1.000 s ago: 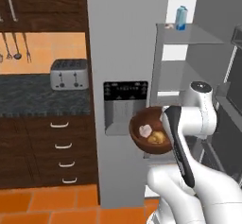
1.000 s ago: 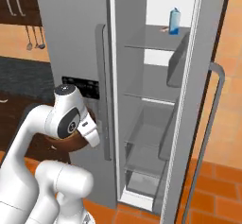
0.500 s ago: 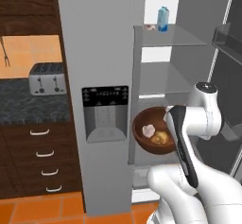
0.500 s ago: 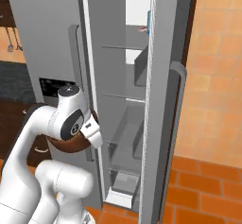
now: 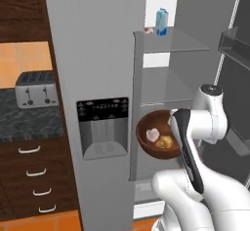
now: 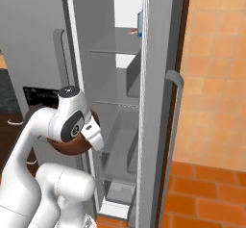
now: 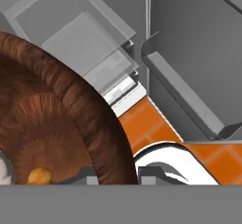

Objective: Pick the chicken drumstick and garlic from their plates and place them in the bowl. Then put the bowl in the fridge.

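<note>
1. Before the open fridge, the bowl hangs level with a glass shelf, garlic and chicken drumstick inside.
2. Fingers pinch the bowl's rim; the shelf lies straight ahead.
</note>
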Robot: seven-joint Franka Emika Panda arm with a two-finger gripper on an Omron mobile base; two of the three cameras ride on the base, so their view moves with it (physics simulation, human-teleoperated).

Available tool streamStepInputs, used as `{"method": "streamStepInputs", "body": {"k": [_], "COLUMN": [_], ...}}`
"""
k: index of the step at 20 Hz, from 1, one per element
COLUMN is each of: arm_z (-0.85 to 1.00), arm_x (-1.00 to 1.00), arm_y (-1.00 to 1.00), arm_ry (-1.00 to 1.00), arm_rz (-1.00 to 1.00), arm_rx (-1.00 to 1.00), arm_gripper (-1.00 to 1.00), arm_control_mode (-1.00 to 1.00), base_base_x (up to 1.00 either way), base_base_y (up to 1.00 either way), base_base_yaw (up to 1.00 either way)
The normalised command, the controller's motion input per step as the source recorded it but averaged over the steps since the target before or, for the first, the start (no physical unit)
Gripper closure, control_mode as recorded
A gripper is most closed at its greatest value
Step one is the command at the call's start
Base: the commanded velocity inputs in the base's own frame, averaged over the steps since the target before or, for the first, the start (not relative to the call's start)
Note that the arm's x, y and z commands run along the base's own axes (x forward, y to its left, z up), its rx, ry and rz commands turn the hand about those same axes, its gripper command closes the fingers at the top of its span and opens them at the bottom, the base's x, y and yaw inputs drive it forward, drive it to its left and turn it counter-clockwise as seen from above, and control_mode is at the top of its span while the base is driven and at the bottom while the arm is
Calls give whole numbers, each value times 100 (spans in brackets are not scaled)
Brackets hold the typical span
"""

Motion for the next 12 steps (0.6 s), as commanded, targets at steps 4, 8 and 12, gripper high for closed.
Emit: {"method": "streamStepInputs", "body": {"k": [4, 8, 12], "arm_z": [0, 0, 9], "arm_x": [0, 3, 48], "arm_y": [0, 0, -1], "arm_ry": [0, 0, -12], "arm_rz": [0, -3, -38], "arm_rx": [0, 0, 1], "arm_gripper": [100, 100, 100], "arm_control_mode": [100, -100, -100], "base_base_x": [29, 17, 0], "base_base_y": [0, 0, 0], "base_base_yaw": [-7, -3, 0]}}
